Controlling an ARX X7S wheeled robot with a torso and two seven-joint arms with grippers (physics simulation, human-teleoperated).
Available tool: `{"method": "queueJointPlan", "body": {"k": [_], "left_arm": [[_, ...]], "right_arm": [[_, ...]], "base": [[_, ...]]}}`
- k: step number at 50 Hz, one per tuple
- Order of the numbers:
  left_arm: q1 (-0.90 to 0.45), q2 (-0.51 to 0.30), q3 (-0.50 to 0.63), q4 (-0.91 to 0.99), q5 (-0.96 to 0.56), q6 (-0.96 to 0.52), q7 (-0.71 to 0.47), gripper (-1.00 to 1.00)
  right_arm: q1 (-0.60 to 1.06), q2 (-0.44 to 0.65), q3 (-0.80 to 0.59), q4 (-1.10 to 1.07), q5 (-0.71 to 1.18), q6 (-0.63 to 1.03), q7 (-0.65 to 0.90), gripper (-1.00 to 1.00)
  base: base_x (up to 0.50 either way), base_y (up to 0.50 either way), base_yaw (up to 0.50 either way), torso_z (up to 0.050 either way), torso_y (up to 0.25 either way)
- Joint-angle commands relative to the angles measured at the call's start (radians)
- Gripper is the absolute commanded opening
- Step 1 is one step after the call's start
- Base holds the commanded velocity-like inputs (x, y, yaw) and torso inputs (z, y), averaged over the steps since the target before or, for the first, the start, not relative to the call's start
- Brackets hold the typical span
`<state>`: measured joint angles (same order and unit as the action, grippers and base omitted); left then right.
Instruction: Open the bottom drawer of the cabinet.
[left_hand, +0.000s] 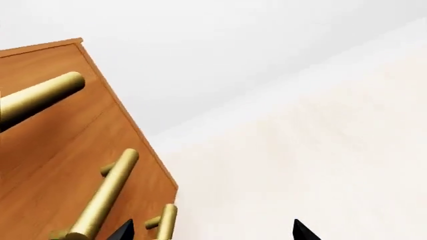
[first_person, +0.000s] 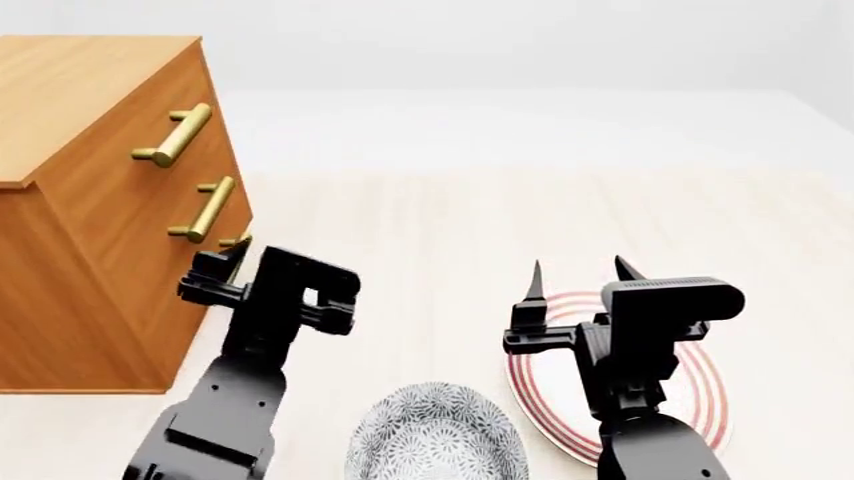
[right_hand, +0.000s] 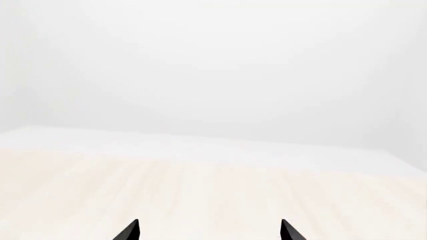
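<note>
The cabinet (first_person: 94, 200) is an orange-brown wooden chest at the left with three brass bar handles. The bottom drawer is shut; only the end of its handle (first_person: 236, 240) shows above my left gripper (first_person: 224, 268). In the left wrist view the cabinet front (left_hand: 60, 145) fills one side, and the bottom handle (left_hand: 165, 222) lies between my open left gripper's (left_hand: 212, 232) fingertips, close to one of them (left_hand: 123, 231). I cannot tell whether they touch. My right gripper (first_person: 581, 275) is open and empty over the table, as the right wrist view (right_hand: 209, 232) also shows.
A white plate with red rings (first_person: 701, 400) lies under my right arm. A grey patterned bowl (first_person: 434, 435) sits at the front between the arms. The top handle (first_person: 174, 135) and middle handle (first_person: 203, 210) are above the bottom one. Pale wood table (first_person: 441, 230).
</note>
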<state>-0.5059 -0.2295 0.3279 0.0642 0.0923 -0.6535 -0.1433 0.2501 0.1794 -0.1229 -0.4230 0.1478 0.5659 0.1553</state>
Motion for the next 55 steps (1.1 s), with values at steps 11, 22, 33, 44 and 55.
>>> {"method": "queueJointPlan", "body": {"k": [11, 22, 33, 44, 55], "left_arm": [[-0.374, 0.042, 0.257, -0.659, 0.168, 0.055, -0.025, 1.0], [-0.58, 0.196, 0.353, -1.369, 0.2, 0.376, -0.155, 1.0], [-0.542, 0.194, 0.485, -1.372, 0.13, 0.318, -0.184, 1.0], [-0.531, 0.185, 0.589, -1.373, 0.024, 0.295, -0.194, 1.0], [-0.537, 0.163, 0.641, -1.373, -0.048, 0.252, -0.215, 1.0]], "right_arm": [[0.005, 0.011, -0.004, -0.01, 0.015, -0.002, 0.011, 1.0], [0.005, 0.014, -0.007, -0.02, 0.023, -0.002, 0.018, 1.0], [0.001, 0.019, -0.003, -0.025, 0.034, -0.005, 0.023, 1.0], [0.001, 0.023, -0.007, -0.017, 0.04, -0.012, 0.027, 1.0], [-0.001, 0.028, -0.008, -0.017, 0.048, -0.015, 0.03, 1.0]], "base": [[0.0, 0.0, 0.0, 0.0, 0.0], [0.0, 0.0, 0.0, 0.0, 0.0], [0.0, 0.0, 0.0, 0.0, 0.0], [0.0, 0.0, 0.0, 0.0, 0.0], [0.0, 0.0, 0.0, 0.0, 0.0]]}}
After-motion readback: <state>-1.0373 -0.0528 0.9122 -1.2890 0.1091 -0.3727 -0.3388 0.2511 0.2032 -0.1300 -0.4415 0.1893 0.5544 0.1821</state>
